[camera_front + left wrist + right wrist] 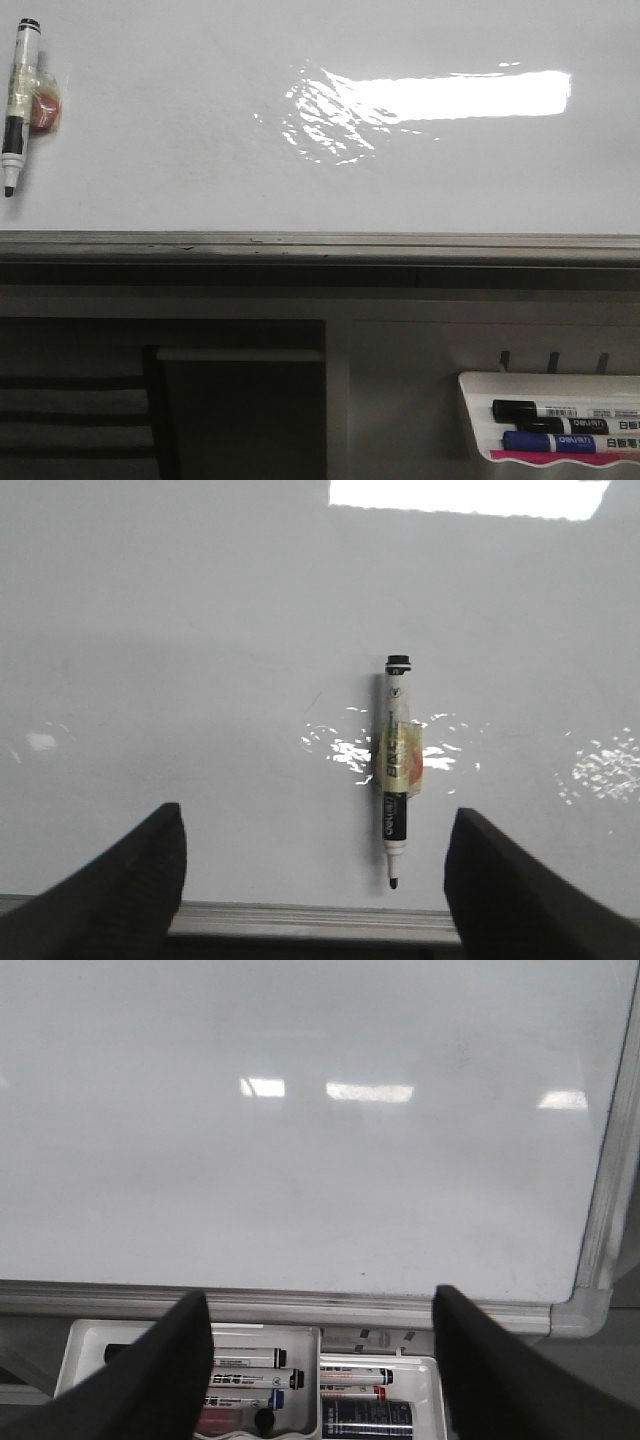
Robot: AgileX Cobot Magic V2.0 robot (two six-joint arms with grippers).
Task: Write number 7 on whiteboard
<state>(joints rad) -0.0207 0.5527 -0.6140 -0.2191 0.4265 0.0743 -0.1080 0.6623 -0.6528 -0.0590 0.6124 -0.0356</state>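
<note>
Right in front of the left gripper [312,880], a marker [396,765] sits flat against the whiteboard [200,680], cap end away from the fingers and its bare tip pointing back toward them, just short of the grey rail [300,918] along the board's edge. Both dark fingers [130,890] are spread wide, nothing between them, and the marker lines up closer to the one on the far side of the gap than to the middle. There's a yellowish taped band with a reddish blob around the marker's middle, maybe a magnet, but it's too blurry to say for sure. In the front view that same marker [20,100] shows up at the far left of the whiteboard [150,150], and the board surface is bare white with just a big glare patch, so no number 7 on it yet. The right gripper [318,1380] is also spread open and holding nothing; just below its fingers [150,1380] is a white tray [75,1345] hung under the board's rail with a few markers [245,1357] lying in it, and the whiteboard [300,1140] ahead of it is blank too.
</note>
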